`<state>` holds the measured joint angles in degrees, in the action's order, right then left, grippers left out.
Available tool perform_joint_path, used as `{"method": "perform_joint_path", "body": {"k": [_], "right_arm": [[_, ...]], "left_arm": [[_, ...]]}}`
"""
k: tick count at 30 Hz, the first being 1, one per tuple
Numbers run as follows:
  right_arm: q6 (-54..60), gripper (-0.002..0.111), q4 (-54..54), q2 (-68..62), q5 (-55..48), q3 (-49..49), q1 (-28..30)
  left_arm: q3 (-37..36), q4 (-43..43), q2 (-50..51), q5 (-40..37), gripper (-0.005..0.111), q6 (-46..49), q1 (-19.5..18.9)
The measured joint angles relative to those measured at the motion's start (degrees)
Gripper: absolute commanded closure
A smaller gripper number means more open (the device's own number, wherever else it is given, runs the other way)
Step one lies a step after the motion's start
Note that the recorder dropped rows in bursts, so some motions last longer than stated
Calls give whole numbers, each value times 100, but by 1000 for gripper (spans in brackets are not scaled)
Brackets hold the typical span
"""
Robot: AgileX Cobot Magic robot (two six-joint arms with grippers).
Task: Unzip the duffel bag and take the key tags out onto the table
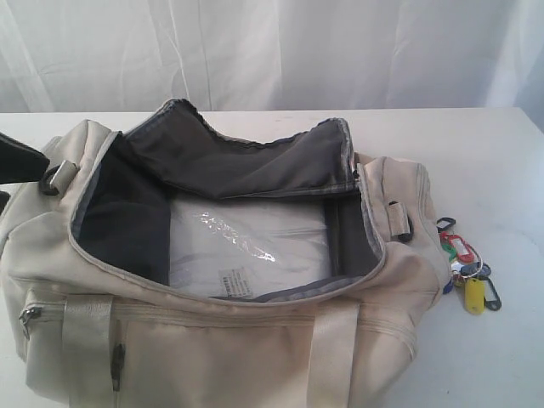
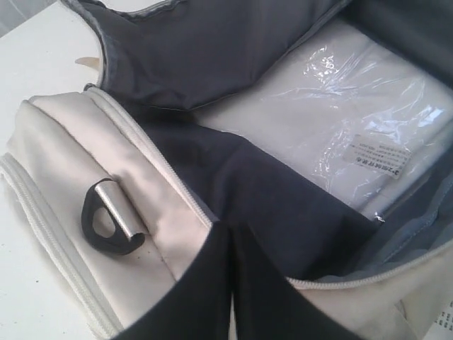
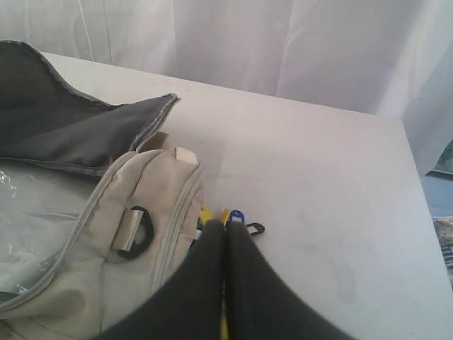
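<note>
The cream duffel bag (image 1: pixel 212 340) lies unzipped on the white table (image 1: pixel 493 170), its grey lid flap folded back. The key tags (image 1: pixel 467 272), red, green, yellow and blue on rings, rest on the table just off the bag's right end. My right gripper (image 3: pixel 226 230) is shut and hangs above the key tags (image 3: pixel 233 215) with nothing in it; it does not show in the exterior view. My left gripper (image 2: pixel 230 230) is shut and empty over the bag's left end, by the zipper edge (image 2: pixel 177 177).
Inside the bag lies a flat clear plastic packet (image 1: pixel 246 246) with a white barcode label (image 2: pixel 375 152). Black D-rings (image 2: pixel 106 219) sit on the bag's ends. A white curtain (image 1: pixel 272 51) hangs behind the table. Bare tabletop extends right of the tags.
</note>
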<state>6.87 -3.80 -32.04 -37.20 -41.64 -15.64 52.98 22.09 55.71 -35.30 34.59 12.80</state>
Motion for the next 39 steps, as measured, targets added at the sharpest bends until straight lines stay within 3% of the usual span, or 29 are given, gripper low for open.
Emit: {"method": "perform_joint_path", "body": {"k": [11,15,17,19,22,24,30,39], "right_arm": [[0,108,0,0,0,0,0],[0,108,0,0,-23,0,0],[0,108,0,0,-23,0,0],[0,108,0,0,-23,0,0],[0,108,0,0,-23,0,0],[0,108,0,0,-23,0,0],[0,108,10,0,-34,0,0],[0,108,10,0,-43,0,0]], "left_arm": [[-64,-58,-31,151,107,0,0],[-1220,-58,-822,1430,107,12,0],[-2435,-58,-1464,2728,107,12,0],[-3353,-58,-1828,3530,107,12,0],[-4515,-58,-2214,3989,107,12,0],[-5114,-58,-2479,3973,107,12,0],[-5271,-94,-3424,2524,107,379,-316],[-5271,-134,-5241,2394,107,514,-1358]]}}
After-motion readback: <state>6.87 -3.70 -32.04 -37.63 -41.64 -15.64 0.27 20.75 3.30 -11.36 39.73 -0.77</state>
